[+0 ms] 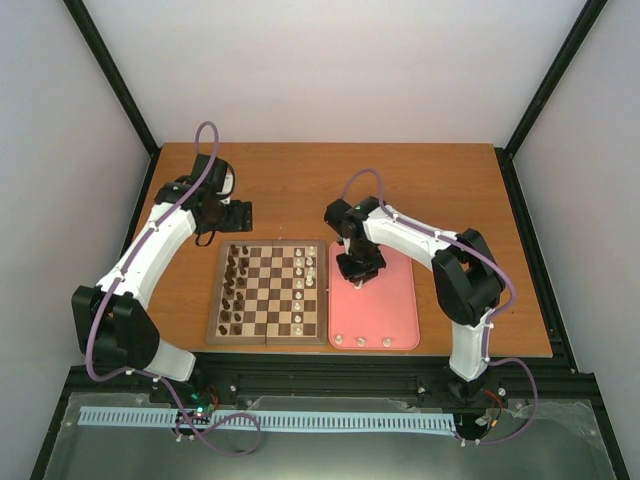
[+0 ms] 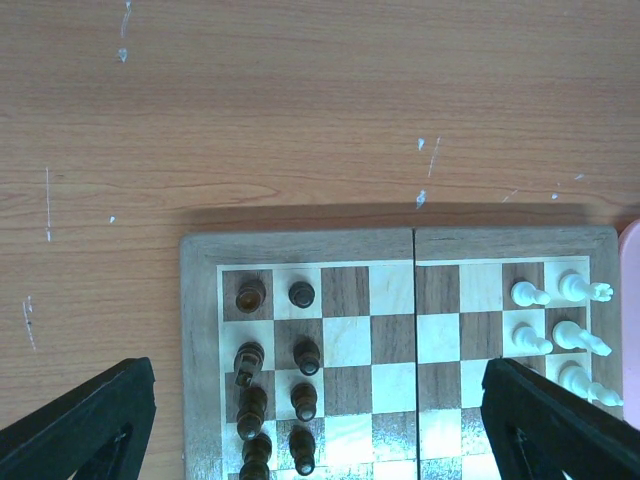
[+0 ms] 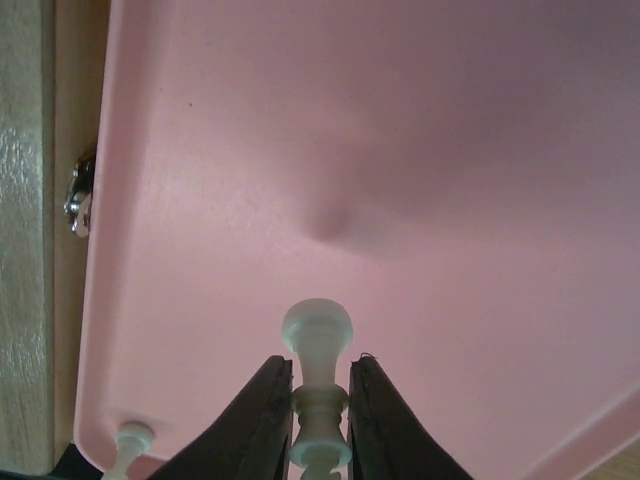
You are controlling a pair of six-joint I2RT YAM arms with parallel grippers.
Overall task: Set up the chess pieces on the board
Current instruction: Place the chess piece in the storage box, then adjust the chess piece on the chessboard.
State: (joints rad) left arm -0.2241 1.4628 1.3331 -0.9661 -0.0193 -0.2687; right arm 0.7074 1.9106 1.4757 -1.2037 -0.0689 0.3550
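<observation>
Gripping a white piece (image 3: 316,335) by its neck, the right gripper (image 3: 318,375) has both fingers pressed against the sides of the stem, and the round head sticks out past the tips. The gripper hangs over the far left part of the pink tray (image 1: 392,300), just right of the board (image 1: 266,339). In the right wrist view a second piece (image 3: 130,440) stands close by at the tray's corner. Three loose pieces (image 1: 361,341) sit in a row along the tray's near edge.

The board lies on the wooden table (image 1: 300,180) between the two arms. The white set (image 1: 308,285) fills one column and part of the outer one along its right side, and the dark set (image 1: 233,290) fills two columns along its left side.

The left gripper (image 1: 240,213) is above the table just past the board's far left corner. Its fingers are spread wide, with nothing between them.
</observation>
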